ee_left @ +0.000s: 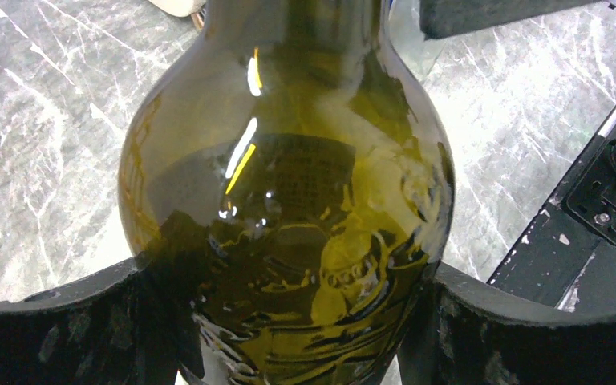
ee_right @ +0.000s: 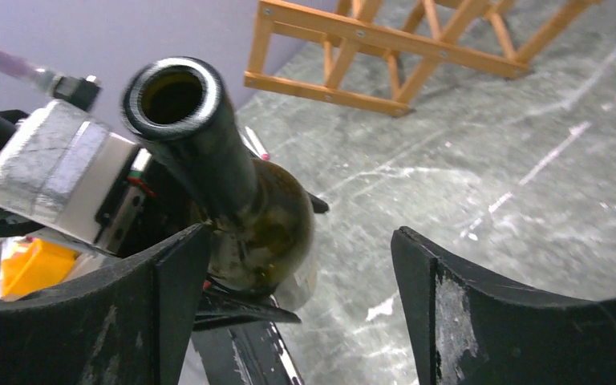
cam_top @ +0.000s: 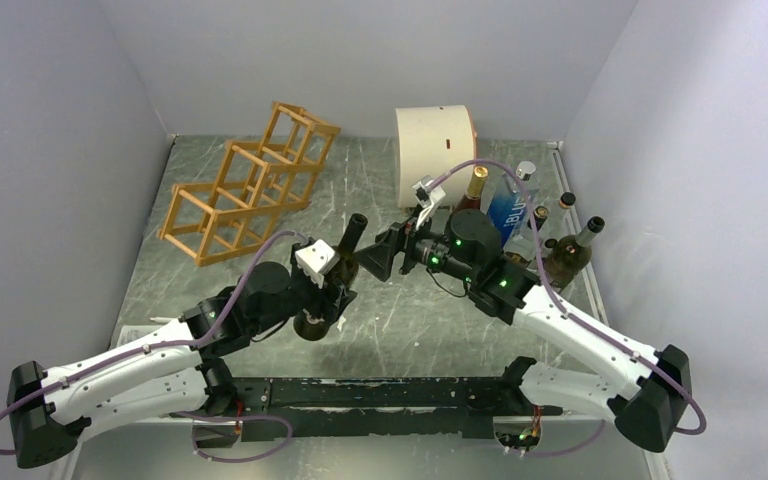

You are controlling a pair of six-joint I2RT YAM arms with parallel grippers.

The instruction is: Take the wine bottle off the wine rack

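Note:
The orange-brown wooden wine rack (cam_top: 250, 183) stands at the back left, its cells showing no bottle; it also shows in the right wrist view (ee_right: 417, 36). My left gripper (cam_top: 322, 300) is shut on the body of a dark green wine bottle (cam_top: 335, 270), held tilted above the table with its open neck pointing back-right. The bottle fills the left wrist view (ee_left: 289, 200) between both fingers. My right gripper (cam_top: 378, 255) is open just right of the bottle's neck (ee_right: 196, 136), not touching it.
A cream cylindrical drum (cam_top: 435, 150) stands at the back centre. Several other bottles (cam_top: 520, 215) cluster at the right behind my right arm. A black base bar (cam_top: 380, 392) runs along the near edge. Grey walls enclose three sides.

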